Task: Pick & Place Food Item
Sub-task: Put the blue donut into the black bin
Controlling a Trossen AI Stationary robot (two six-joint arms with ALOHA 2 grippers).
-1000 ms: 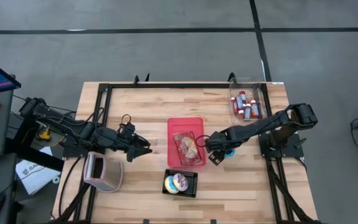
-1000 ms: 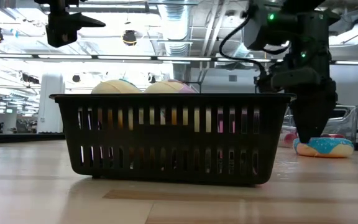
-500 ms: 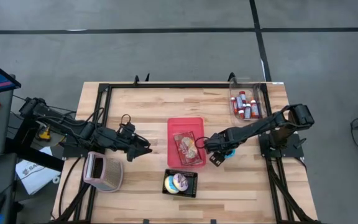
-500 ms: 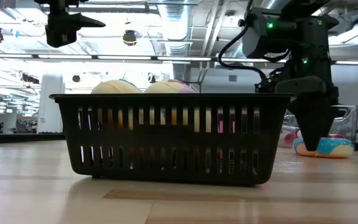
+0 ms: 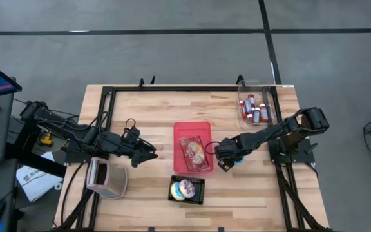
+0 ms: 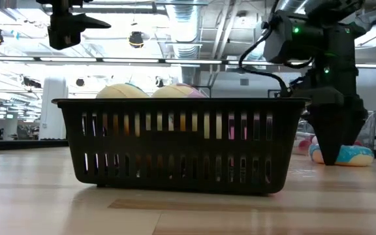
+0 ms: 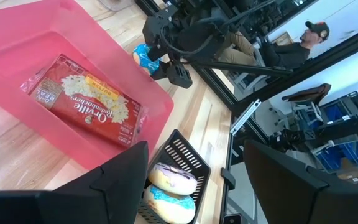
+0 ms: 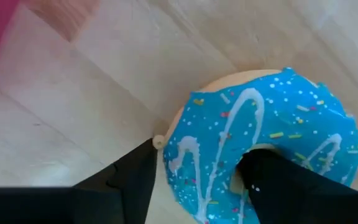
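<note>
The blue doughnut (image 8: 263, 146) lies flat on the bare table (image 5: 153, 116), just beside the right side of the pink tray (image 5: 180, 129) that holds a popcorn packet (image 7: 82, 102). The right gripper (image 5: 227, 158) is down on it. In the right wrist view 1 finger stands at the doughnut's outer edge and the other is set in its hole, so the jaws straddle 1 side of the ring, part open and not yet pinching it as far as can be seen.

The risk, as I judge it, is a thin bite. With only 1 side of the ring between the fingers, the doughnut could tilt, swing or slip out on the lift, or the outer finger could push it along the wood.

The left gripper (image 5: 148, 154) waits with jaws wide above the table left of the tray. A black basket (image 5: 187, 189) nearer the front holds 2 doughnuts (image 5: 185, 188).
</note>
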